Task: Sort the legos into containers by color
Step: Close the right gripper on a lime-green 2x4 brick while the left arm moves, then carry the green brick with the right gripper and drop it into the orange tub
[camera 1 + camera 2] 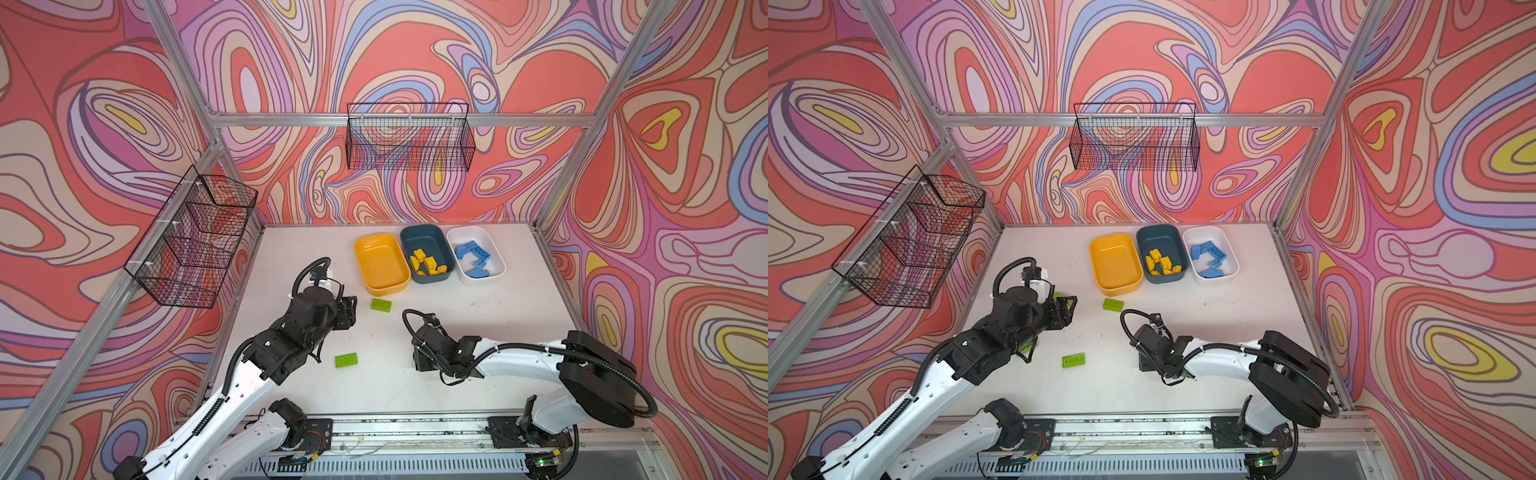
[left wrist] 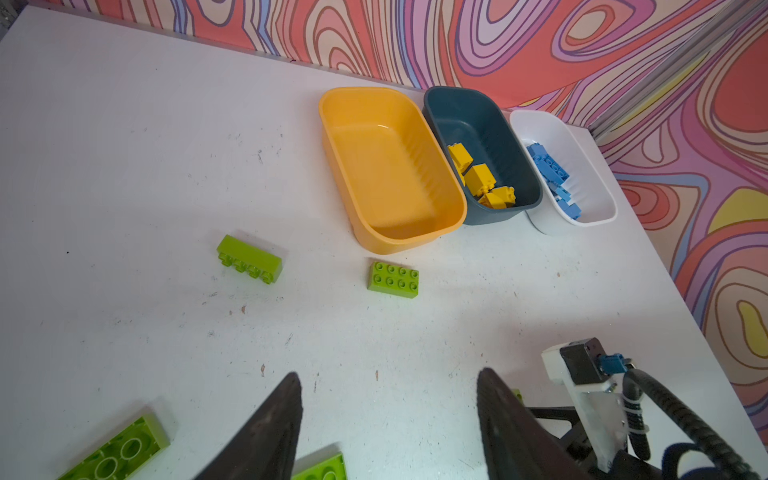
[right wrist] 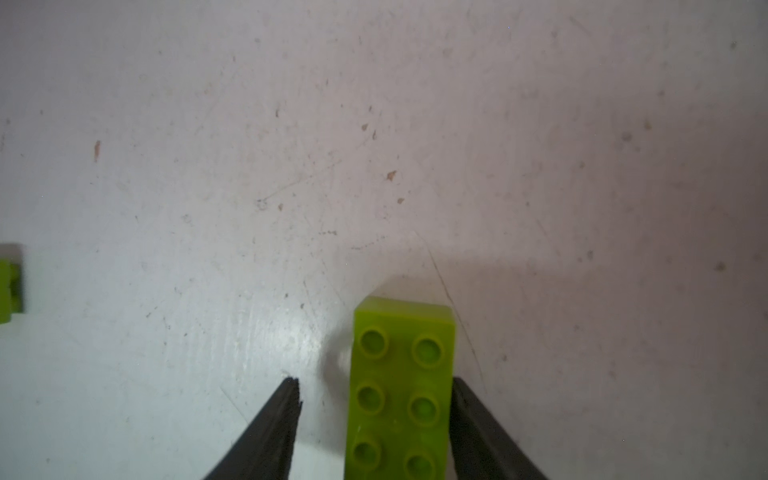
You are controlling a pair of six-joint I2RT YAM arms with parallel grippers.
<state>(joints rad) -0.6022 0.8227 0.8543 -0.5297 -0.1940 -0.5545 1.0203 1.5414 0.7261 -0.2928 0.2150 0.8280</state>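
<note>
Open right pincer (image 3: 375, 380) straddles a glossy, studded rectangular green brick (image 3: 401, 386); left pincer (image 2: 389, 372) gapes open too

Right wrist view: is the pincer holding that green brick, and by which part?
Not held yet. The green brick sits between the right pincer's open fingers: one touches a long side, the other stands clear.

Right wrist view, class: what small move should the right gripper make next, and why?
Probably close the right gripper on the green brick. The brick lies between open jaws: one finger meets its side, while the other finger stands clear of it, so nothing is gripped yet.
</note>
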